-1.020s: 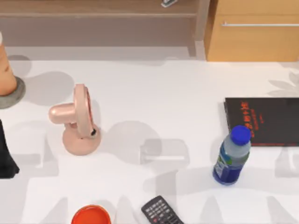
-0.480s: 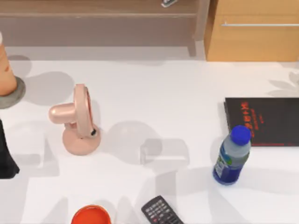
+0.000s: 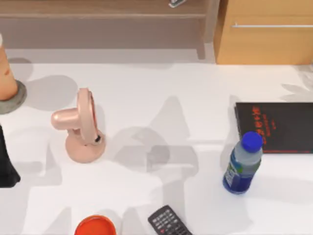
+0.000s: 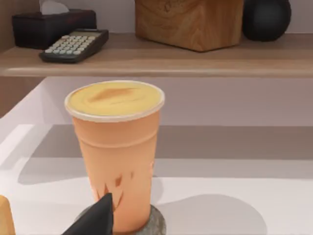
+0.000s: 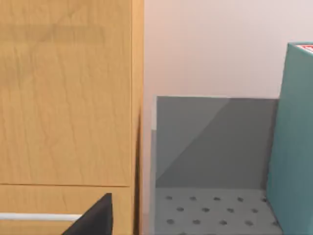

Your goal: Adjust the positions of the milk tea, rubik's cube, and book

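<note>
The milk tea [image 3: 6, 73], a tall peach-orange cup, stands upright on a grey coaster [image 3: 15, 100] at the table's far left edge. In the left wrist view the cup [image 4: 117, 152] is close in front, and a dark part of my left gripper [image 4: 95, 218] sits just before its base. A yellow-orange corner [image 4: 4, 215] shows beside the cup; I cannot tell whether it is the rubik's cube. The teal book [image 5: 293, 137] stands upright in a grey perforated holder [image 5: 210, 208] in the right wrist view. A dark part of my right gripper [image 5: 95, 218] shows there, in front of a wooden cabinet [image 5: 66, 98].
A pink desk fan [image 3: 80, 125] stands left of centre. On the right lie a thin black book with red lettering [image 3: 276, 127] and a blue-capped bottle [image 3: 242, 164]. At the front edge are a remote [image 3: 168, 223] and a flat orange-red round thing [image 3: 95, 226]. My left arm [image 3: 6, 161] is at the left edge.
The arm shadows on the middle of the table have shifted and grown toward the back. No object on the table has moved.
</note>
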{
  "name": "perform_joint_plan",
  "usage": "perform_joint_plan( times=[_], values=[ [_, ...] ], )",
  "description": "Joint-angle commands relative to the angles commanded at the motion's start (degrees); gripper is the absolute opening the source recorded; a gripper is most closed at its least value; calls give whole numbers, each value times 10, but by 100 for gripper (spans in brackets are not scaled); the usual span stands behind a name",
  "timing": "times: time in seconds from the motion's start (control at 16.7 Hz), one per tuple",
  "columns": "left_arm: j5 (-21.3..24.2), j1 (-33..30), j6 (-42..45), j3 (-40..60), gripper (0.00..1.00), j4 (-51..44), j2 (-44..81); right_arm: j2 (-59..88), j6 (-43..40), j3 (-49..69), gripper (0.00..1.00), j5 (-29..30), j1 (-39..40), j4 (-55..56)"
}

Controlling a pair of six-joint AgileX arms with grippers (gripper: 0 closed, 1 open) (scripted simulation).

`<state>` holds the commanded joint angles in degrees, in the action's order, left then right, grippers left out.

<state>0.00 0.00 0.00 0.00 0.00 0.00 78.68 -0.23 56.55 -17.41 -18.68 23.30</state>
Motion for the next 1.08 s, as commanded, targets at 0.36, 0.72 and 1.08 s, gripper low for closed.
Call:
perform_joint_plan(
  times=[0.36,0.72,1.08],
  values=[
    [0,0,0,0,100,0,0,295,-2,199,100,-61,-65,81],
    [0,0,0,0,100,0,0,379,-2,262,100,-81,-86,107],
    [0,0,0,0,100,0,0,390,-2,279,100,-76,-81,100]
  ],
)
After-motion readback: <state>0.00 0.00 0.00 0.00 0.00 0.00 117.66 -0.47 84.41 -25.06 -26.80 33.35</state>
